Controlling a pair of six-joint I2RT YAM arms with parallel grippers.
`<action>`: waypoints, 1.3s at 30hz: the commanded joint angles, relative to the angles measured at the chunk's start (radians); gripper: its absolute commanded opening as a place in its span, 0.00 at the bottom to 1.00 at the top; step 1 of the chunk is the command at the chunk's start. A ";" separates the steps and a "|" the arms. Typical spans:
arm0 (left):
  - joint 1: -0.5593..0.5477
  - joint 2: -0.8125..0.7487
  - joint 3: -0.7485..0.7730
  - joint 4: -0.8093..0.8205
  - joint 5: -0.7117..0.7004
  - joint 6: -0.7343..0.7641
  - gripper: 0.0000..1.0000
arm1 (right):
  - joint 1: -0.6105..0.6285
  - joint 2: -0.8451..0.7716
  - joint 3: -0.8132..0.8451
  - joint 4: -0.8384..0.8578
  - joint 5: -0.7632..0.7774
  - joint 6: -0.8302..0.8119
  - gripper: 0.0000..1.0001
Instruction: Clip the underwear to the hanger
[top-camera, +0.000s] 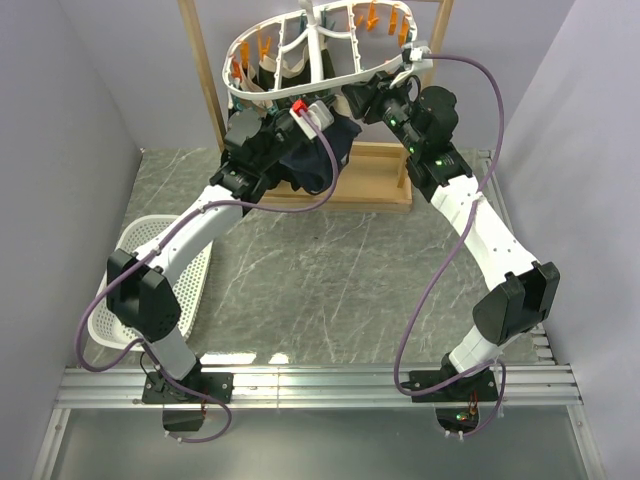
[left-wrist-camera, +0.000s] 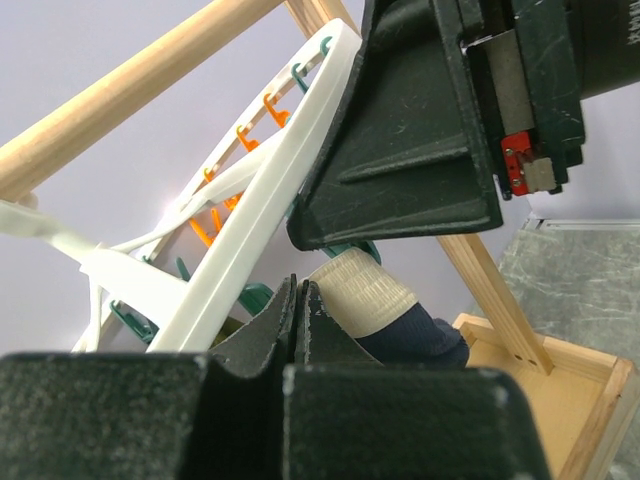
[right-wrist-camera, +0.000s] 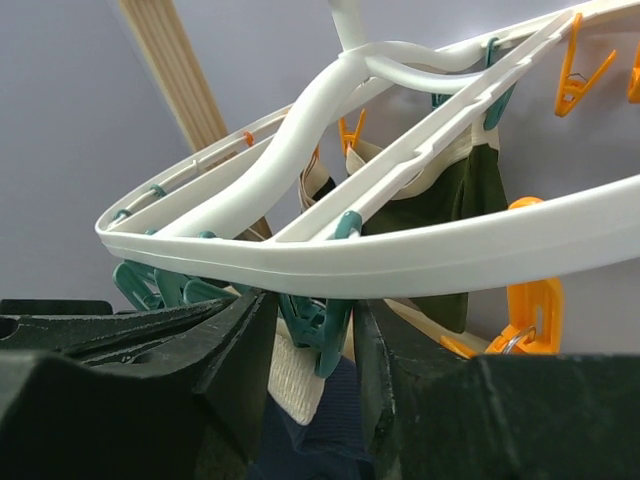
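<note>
The white oval hanger (top-camera: 325, 45) hangs tilted from the wooden frame, with orange and teal pegs. My left gripper (top-camera: 335, 108) is just under its near rim. In the left wrist view the left gripper (left-wrist-camera: 297, 300) is shut on the navy underwear (left-wrist-camera: 420, 335) next to its beige waistband (left-wrist-camera: 365, 290). The rest of the underwear (top-camera: 310, 165) hangs below. My right gripper (top-camera: 362, 98) faces it from the right. In the right wrist view the right gripper (right-wrist-camera: 310, 320) is open around a teal peg (right-wrist-camera: 325, 330) under the hanger rim (right-wrist-camera: 400, 260). The peg's tip lies against the waistband (right-wrist-camera: 295, 380).
An olive-green garment (right-wrist-camera: 465, 190) is pegged to the hanger's inner ribs. The tall wooden frame (top-camera: 205, 90) stands at the back on its box base (top-camera: 375, 185). A white perforated basket (top-camera: 150, 275) sits at the left. Purple cables loop off both wrists.
</note>
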 joint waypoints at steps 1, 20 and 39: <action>0.009 0.004 0.060 0.066 0.006 -0.004 0.00 | -0.023 0.005 0.045 -0.017 0.034 -0.013 0.43; 0.012 0.028 0.084 -0.025 0.080 -0.026 0.05 | -0.057 -0.044 0.008 0.045 -0.016 0.056 0.71; -0.009 -0.093 -0.022 -0.204 0.152 -0.208 0.64 | -0.157 -0.170 -0.133 0.071 -0.265 0.073 0.90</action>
